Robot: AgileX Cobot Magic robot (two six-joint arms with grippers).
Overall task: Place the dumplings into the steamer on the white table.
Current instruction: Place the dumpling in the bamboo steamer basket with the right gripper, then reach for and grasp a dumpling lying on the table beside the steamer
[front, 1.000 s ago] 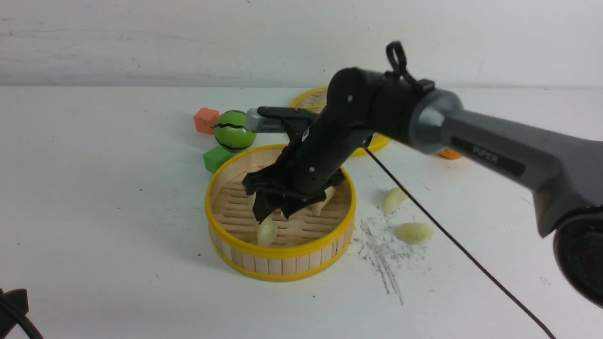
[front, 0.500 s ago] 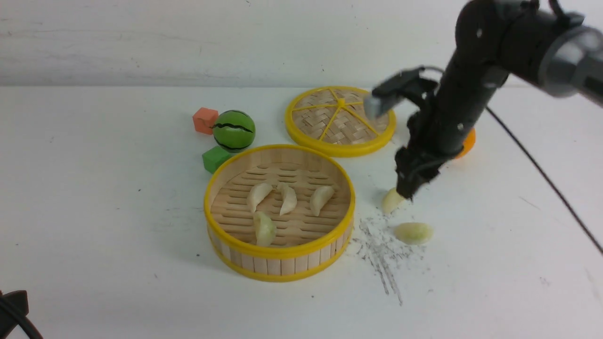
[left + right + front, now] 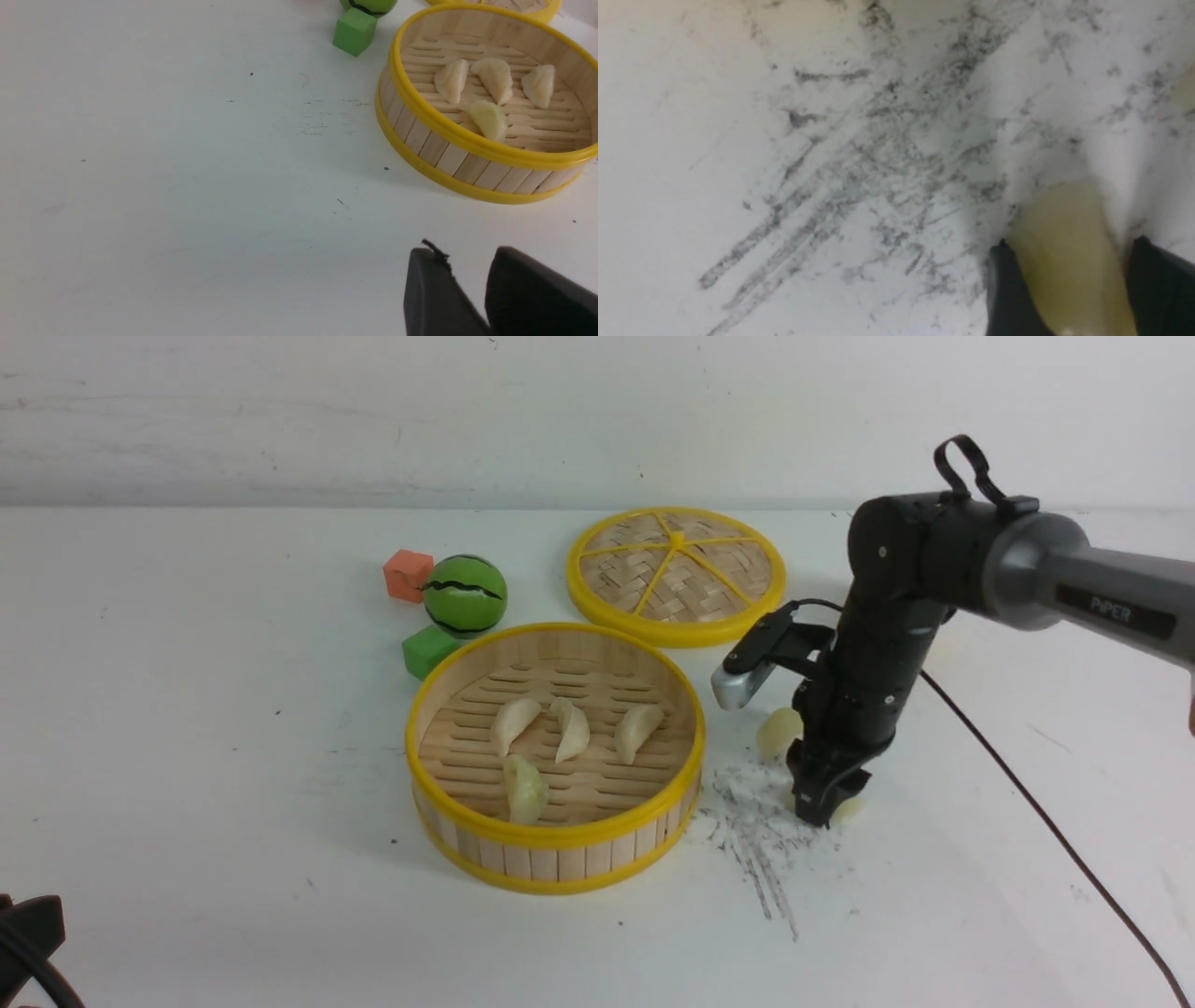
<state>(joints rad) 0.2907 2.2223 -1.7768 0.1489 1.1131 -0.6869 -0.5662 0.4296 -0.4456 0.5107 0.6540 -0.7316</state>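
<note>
So far four dumplings (image 3: 558,744) lie in the steamer (image 3: 555,840); two are left on the tabletop (image 3: 187,709) just beside it. Right tool (image 3: 825,805) is down on the greenish one (image 3: 1069,261), fingers spread either side (whether they grip yet, I cannot tell). Only the right wrist view shows that straddle; the front view hides it but shows the cream one (image 3: 777,732). Left tool (image 3: 486,284) rests slightly parted, empty.

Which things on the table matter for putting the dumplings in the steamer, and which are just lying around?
Part of the job:
steamer, with four dumplings inside
pale green dumpling between the right gripper fingers
cream dumpling on the white table

Just lying about:
woven lid
striped green ball
orange block
green block
</note>
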